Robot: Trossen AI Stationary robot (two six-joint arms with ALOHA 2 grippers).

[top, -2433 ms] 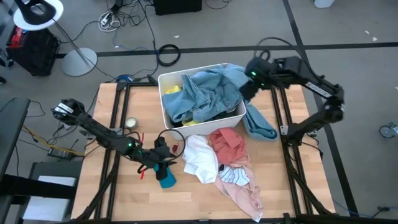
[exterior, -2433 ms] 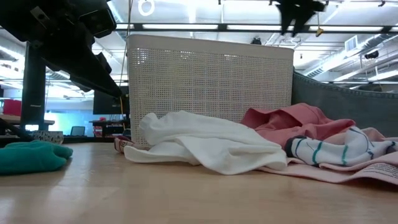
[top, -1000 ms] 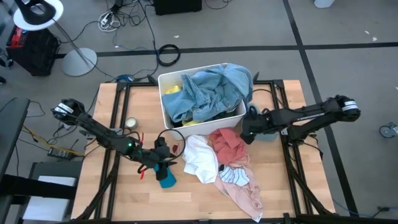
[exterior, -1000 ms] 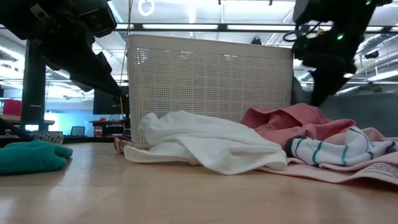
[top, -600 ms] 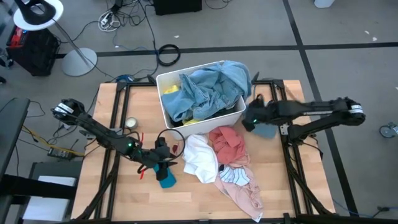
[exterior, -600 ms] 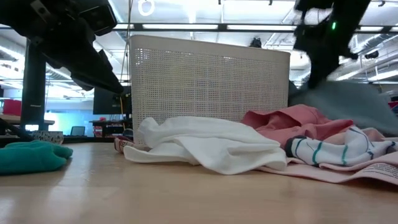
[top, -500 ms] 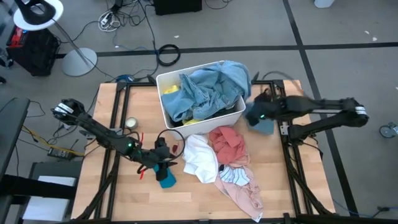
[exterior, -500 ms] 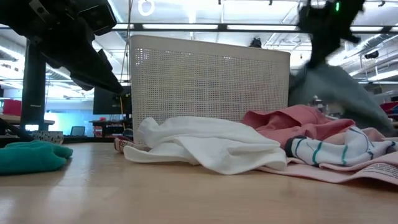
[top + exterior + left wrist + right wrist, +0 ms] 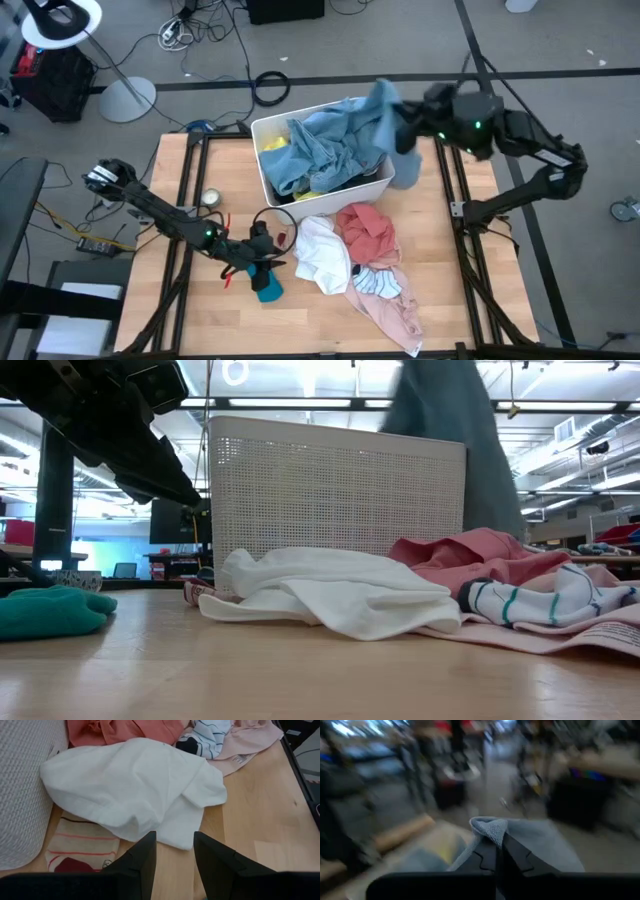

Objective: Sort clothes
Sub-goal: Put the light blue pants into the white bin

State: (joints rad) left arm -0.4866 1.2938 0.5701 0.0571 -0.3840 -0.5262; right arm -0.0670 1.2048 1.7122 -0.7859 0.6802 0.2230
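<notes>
Two dark jointed arms beside the white bin (image 9: 322, 186)

Both arms are matte black, built of slim tubular links and bulkier joint housings. Small green indicator lights glow on each. The left gripper (image 9: 173, 851) has flat, black, angular fingers.

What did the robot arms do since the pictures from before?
The right gripper went down beside the white bin, grabbed the blue-grey cloth lying there and lifted it up over the bin's corner. The left gripper, open by the white shirt, stayed put, as did the clothes on the table.
</notes>
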